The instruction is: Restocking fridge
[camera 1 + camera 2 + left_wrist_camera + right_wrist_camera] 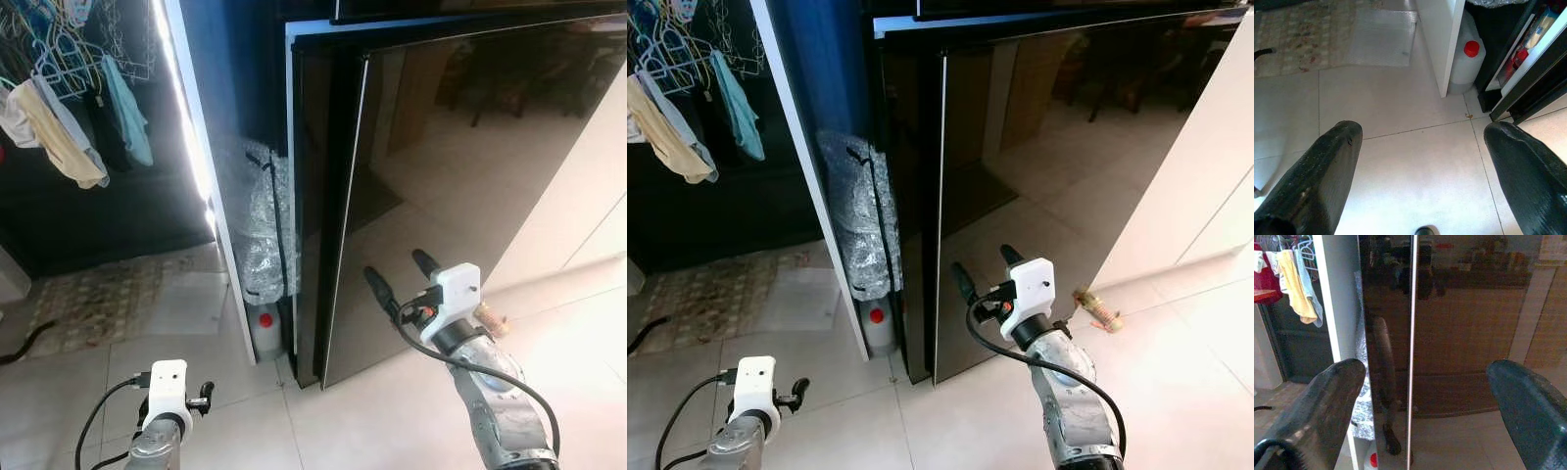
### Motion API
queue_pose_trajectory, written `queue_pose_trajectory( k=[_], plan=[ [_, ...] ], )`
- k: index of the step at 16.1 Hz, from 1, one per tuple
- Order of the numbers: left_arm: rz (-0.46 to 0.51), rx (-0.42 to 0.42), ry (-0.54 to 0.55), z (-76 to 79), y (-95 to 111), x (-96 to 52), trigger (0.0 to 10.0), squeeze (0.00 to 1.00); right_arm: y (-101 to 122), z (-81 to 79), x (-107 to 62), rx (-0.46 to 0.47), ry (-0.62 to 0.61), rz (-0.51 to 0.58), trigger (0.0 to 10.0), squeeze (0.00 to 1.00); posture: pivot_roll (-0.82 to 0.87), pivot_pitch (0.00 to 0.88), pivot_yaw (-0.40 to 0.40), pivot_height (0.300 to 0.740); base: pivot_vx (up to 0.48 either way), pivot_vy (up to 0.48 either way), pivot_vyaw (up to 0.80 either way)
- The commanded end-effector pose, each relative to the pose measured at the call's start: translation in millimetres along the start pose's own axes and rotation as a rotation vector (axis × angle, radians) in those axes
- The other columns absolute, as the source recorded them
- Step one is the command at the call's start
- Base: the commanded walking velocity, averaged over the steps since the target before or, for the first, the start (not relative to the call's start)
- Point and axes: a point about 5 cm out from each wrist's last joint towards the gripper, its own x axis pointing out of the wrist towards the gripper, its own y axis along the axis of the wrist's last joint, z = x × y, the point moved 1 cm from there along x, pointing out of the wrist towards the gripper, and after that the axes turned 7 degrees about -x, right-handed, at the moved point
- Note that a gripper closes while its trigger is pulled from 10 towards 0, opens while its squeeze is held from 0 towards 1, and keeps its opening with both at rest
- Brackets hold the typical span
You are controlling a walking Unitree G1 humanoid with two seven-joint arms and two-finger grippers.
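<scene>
Head views: right pincer (402, 277) hovering raised, fingers apart, empty, just short of black fridge door (441, 166); door standing slightly ajar.
Right wrist view: door edge (1411, 347) lying between spread fingers. Judgement: hook that edge, pull gently.
Left wrist view: left pincer (1420, 166) hanging low, fingers apart, white jug (1467, 66) ahead.
</scene>
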Motion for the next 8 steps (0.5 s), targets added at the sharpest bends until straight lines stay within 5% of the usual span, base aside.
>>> queue_pose_trajectory(
  k=[1, 8],
  plan=[
    [-0.016, 0.008, 0.008, -2.0, -3.6, -1.1, 10.0, 0.00, 6.1, -1.3, 3.7, -0.019, 0.016, 0.013, 10.0, 0.00, -0.17, 0.000, -0.005, 0.740, 0.274, 0.000, 0.00],
    [-0.017, 0.009, 0.002, -0.9, -3.1, -0.7, 10.0, 0.00, 4.1, -4.9, 4.3, -0.029, 0.038, 0.003, 10.0, 0.00, -0.17, 0.000, -0.005, 0.740, 0.287, 0.000, 0.00]
  ],
)
